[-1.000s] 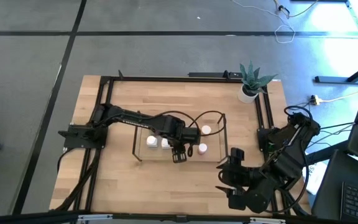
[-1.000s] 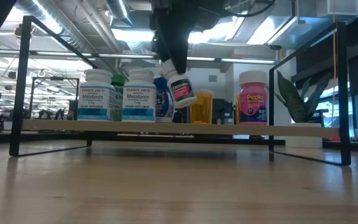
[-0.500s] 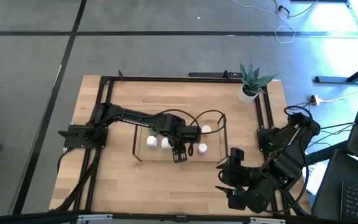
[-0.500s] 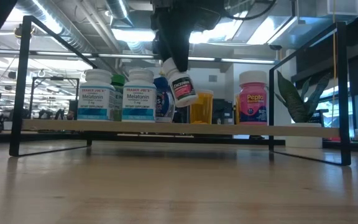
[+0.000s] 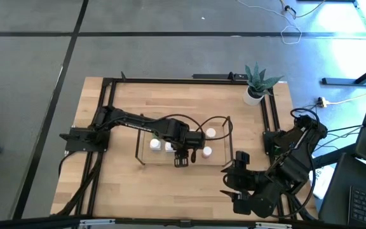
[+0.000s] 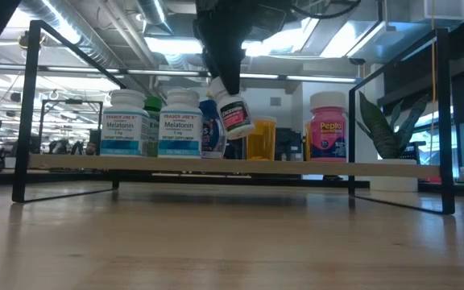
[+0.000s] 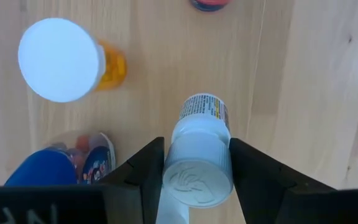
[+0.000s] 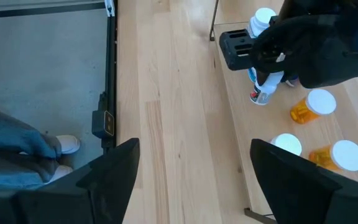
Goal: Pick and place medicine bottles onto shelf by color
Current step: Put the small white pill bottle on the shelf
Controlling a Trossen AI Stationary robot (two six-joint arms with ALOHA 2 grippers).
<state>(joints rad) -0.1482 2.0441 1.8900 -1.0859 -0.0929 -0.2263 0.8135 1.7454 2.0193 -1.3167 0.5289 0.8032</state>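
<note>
White-capped and tilted, the bottle (image 6: 234, 115) hangs in the left gripper (image 7: 197, 167) above the shelf (image 6: 216, 167), its base clear of the board. In the left wrist view the jaws stand part-way closed on the cap end, one finger (image 7: 146, 174) on each side, gripping firmly.

The coming move turns on that tilt. In the low view the bottle's long axis leans, cap toward eleven o'clock and base toward five, so the base would meet the board on one edge, not flat. I judge it needs righting, or a gentle lowering, before release.

Seen from above, the gripper sits near the middle of the shelf, at its front edge. Below the bottle in the low view there is a free spot on the board: the two melatonin bottles (image 6: 153, 122) and a blue one (image 6: 209, 129) stand at nine o'clock of it, an orange one (image 6: 261, 138) just behind at three, and the pink one (image 6: 326, 126) farther at three.

The right gripper (image 8: 194, 168) waits with jaws wide and empty high above the table, just off the shelf's front right corner as seen from above. The left arm is far nearer.
</note>
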